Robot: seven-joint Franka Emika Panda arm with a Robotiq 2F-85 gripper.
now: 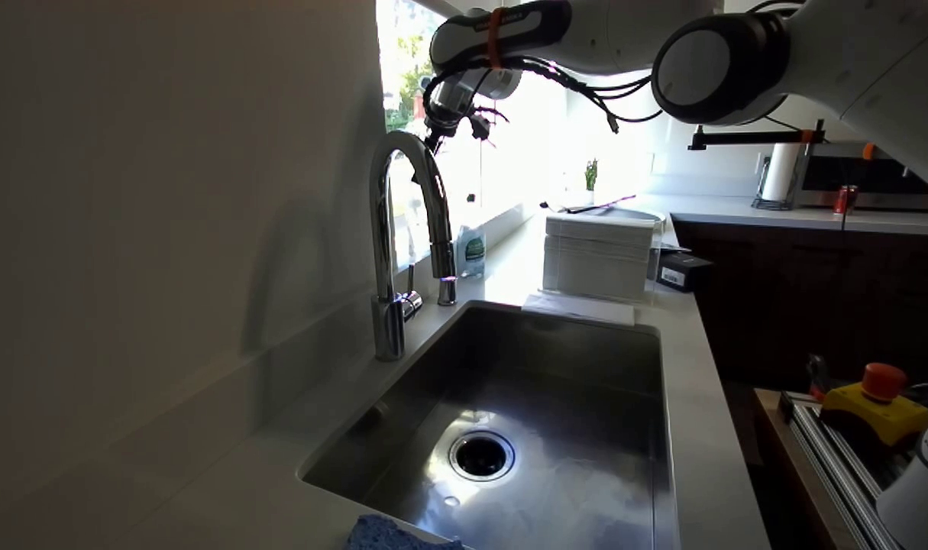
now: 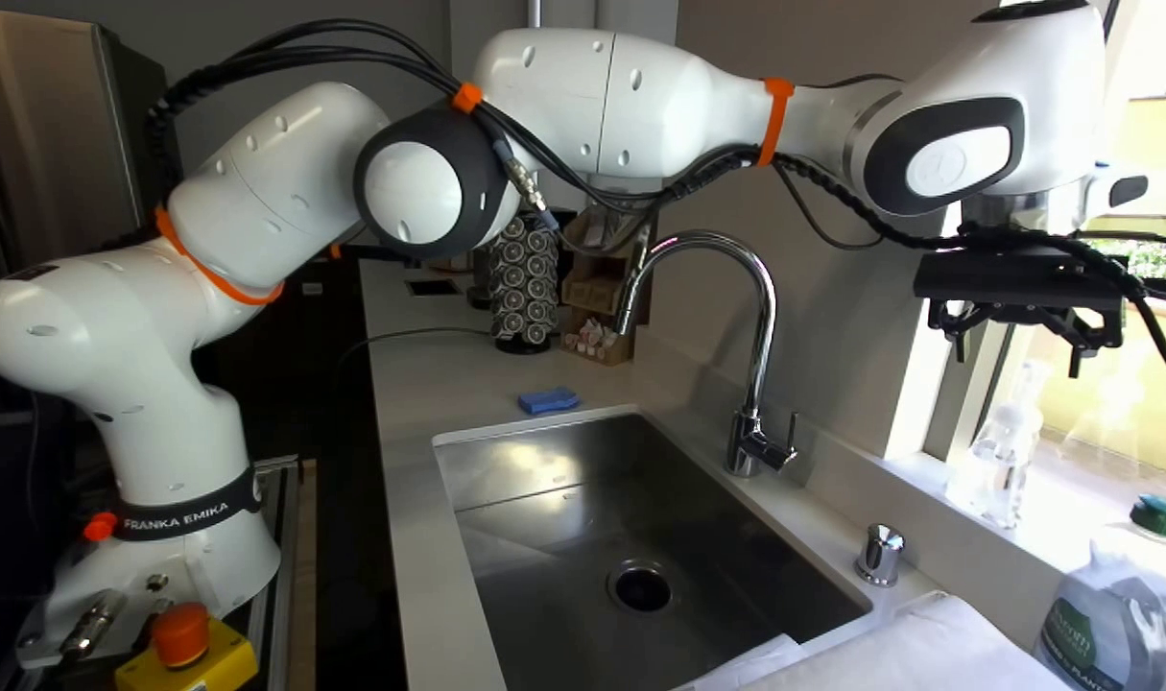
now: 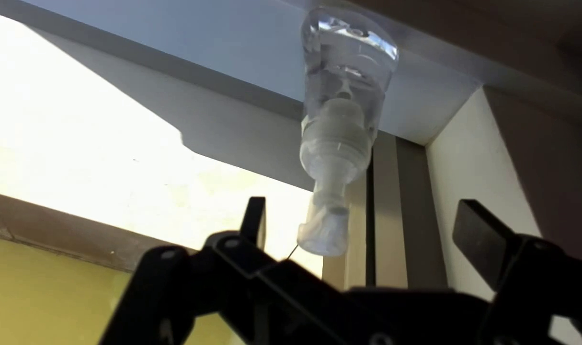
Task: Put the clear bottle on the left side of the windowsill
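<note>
Wrist view: clear plastic pump bottle with whitish pump head stands upright on the pale windowsill, near the white side wall of the window recess. Black two-finger gripper: released, fingers spread wide. Pump head shows between the fingers here, apart from both; in an exterior view the gripper hangs above the bottle. Exact gap cannot be judged.

Writing, working outward. Green-capped translucent plastic bottle, near the sill: "PLANT" can be read low on its label; wording on the green patch uncertain. White jointed robot arm: black band round its base, white capitals FRANKA EMIKA. Rectangular black box on the pale counter: white label, print too small to read. Small red can, farther back: markings also too small.

Chrome arched faucet stands beside the stainless-steel sink; blue rectangular sponge lies near its rim.
</note>
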